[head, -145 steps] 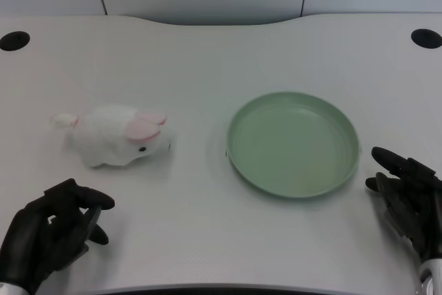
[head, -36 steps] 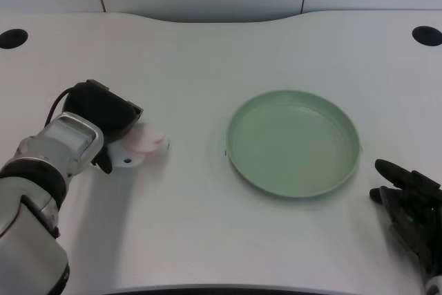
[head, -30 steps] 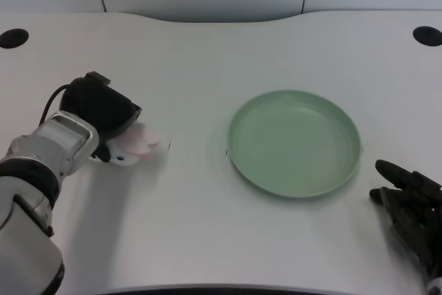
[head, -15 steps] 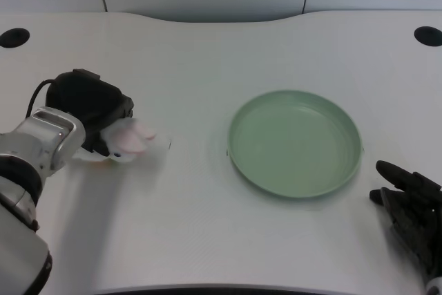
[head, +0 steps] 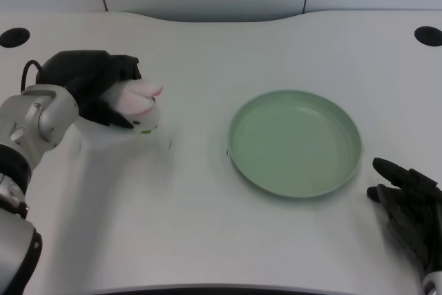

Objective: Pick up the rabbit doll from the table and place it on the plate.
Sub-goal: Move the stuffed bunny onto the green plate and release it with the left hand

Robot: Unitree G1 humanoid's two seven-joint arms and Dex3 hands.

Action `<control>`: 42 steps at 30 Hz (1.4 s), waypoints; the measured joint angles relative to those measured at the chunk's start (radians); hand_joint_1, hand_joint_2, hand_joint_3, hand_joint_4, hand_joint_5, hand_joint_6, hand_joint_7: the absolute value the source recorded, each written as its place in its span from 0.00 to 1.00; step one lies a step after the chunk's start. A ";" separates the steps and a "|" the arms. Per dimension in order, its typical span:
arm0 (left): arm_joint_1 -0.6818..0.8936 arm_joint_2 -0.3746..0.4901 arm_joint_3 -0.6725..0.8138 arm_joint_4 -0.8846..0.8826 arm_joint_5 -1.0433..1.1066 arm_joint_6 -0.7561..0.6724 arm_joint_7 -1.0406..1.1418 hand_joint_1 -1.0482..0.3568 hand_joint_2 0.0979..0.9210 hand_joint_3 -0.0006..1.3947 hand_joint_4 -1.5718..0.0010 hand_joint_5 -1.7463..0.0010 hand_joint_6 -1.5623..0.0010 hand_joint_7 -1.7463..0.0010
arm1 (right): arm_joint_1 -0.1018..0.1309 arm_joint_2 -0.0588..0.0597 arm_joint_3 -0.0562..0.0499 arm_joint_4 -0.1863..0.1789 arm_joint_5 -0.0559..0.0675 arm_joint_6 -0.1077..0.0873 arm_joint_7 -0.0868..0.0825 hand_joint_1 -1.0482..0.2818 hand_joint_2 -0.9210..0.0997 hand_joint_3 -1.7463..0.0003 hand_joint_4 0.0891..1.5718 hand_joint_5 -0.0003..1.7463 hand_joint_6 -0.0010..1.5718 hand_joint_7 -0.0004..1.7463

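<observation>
White plush doll [head: 140, 103] is wrapped in the black left hand [head: 97, 91], fingers curled over its back and sides; only pink ears and part of the face show past the fingers. Grip looks like a top/side wrap, prob. because the toy is soft and round w/ no firm edge to pinch. Doll appears off the tabletop [head: 207, 240]: faint shadow below it, though contact can't be ruled out from one view.

Doll sits left of centre, well apart from the plate [head: 245, 164]. Plate is pale green, shallow, upright, nothing in it; raised rim means doll must clear the edge before being set down.

Step in hand, my read: carry phase, pick done, place not yet done. Next move calls for a sweep to the robot's right at enough height to pass the rim, then lower over plate centre.

Risk: plush compresses, could slip or hang on fingers at let-go. Right hand [head: 407, 205] rests at tabletop edge near plate, not touching it.
</observation>
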 measured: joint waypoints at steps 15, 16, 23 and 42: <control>-0.123 -0.213 -0.053 -0.016 0.032 0.009 0.000 0.62 0.48 0.63 0.62 0.00 0.72 0.00 | -0.006 0.025 -0.008 -0.001 0.014 -0.001 0.052 0.53 0.00 0.83 0.35 0.44 0.55 0.00; -0.132 -0.230 -0.059 -0.016 0.036 0.014 0.000 0.63 0.46 0.63 0.62 0.00 0.72 0.00 | -0.006 0.029 -0.010 -0.002 0.018 -0.001 0.053 0.53 0.00 0.83 0.35 0.45 0.55 0.00; -0.150 -0.355 -0.078 -0.008 0.044 0.051 -0.004 0.61 0.46 0.65 0.62 0.00 0.73 0.00 | -0.007 0.044 0.002 -0.003 0.000 -0.008 0.020 0.55 0.00 0.83 0.36 0.46 0.55 0.00; -0.162 -0.515 -0.121 0.035 0.053 0.158 -0.037 0.56 0.93 0.08 0.60 0.34 0.55 0.48 | -0.002 0.047 0.032 -0.004 -0.032 -0.017 -0.024 0.53 0.00 0.83 0.39 0.45 0.54 0.00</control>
